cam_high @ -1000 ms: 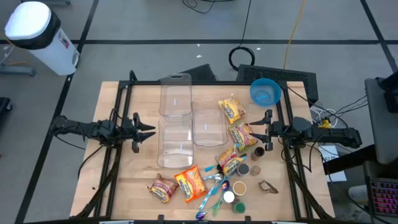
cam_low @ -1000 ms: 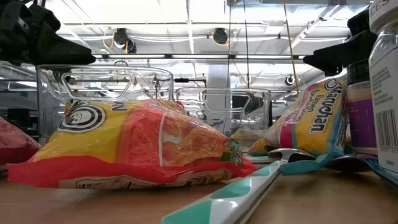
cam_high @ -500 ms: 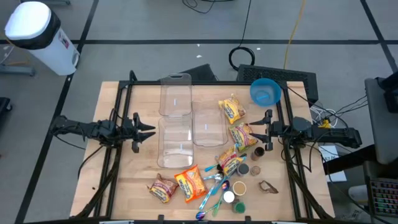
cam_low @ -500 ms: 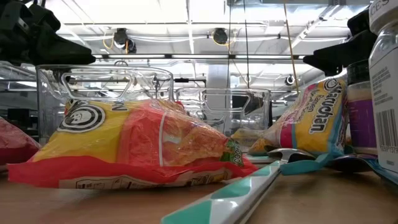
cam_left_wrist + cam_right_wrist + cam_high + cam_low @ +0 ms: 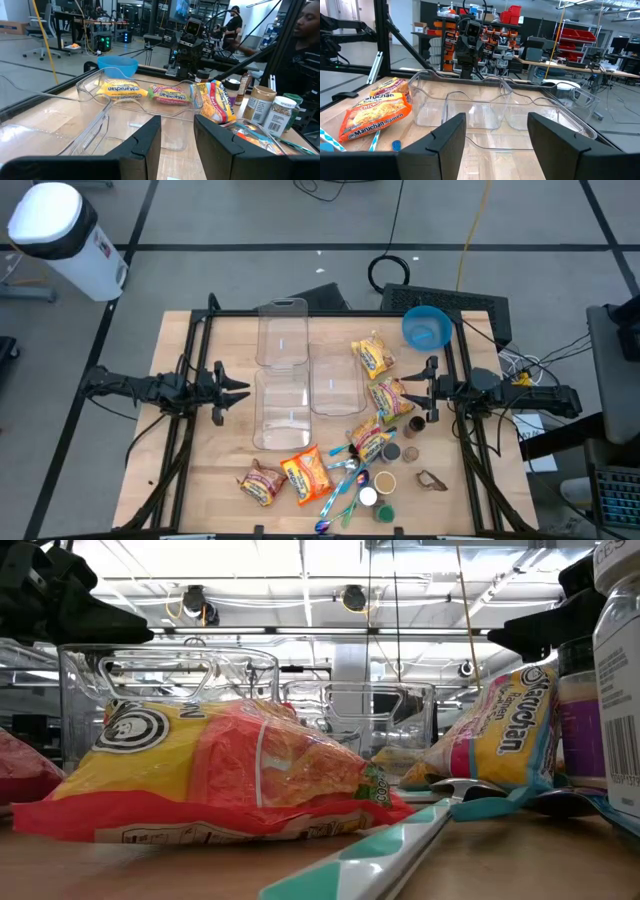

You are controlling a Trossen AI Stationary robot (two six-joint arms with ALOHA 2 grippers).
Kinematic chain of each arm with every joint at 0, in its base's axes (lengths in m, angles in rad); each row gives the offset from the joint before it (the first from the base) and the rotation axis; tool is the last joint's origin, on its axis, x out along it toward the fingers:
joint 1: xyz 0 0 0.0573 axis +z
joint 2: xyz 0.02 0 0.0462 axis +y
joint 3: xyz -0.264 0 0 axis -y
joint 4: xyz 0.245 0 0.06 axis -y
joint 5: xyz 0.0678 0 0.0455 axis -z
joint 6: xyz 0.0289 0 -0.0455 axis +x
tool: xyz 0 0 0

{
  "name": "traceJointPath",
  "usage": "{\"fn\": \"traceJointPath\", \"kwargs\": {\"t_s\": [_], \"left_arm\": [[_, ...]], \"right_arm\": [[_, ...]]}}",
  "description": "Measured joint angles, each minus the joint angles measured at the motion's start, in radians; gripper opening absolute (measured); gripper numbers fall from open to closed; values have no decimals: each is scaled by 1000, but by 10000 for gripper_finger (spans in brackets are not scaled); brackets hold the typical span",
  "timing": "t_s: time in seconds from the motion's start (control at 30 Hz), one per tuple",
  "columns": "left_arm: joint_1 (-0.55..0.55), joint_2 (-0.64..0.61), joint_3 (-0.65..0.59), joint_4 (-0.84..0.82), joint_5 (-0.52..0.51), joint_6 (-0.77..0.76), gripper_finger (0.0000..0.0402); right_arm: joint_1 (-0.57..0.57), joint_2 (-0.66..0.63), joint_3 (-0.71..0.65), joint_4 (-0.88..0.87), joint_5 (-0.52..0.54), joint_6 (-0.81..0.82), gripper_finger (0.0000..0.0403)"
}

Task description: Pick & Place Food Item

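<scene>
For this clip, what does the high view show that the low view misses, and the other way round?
Only the high view shows the blue bowl, the white bin on the floor, and both arms whole, with the left tool and right tool empty at the table's sides. Only the low view shows the ceiling lights and the room behind. Both show the clear containers, the ramen packets and the teal-handled spoon.

A yellow-red noodle packet (image 5: 220, 775) lies before clear containers (image 5: 170, 680).
</scene>
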Motion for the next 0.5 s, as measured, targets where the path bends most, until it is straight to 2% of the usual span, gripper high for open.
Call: {"fn": "traceJointPath", "kwargs": {"t_s": [0.5], "left_arm": [[0, 0, 0, 0, 0, 0, 122]], "right_arm": [[0, 0, 0, 0, 0, 0, 204]]}}
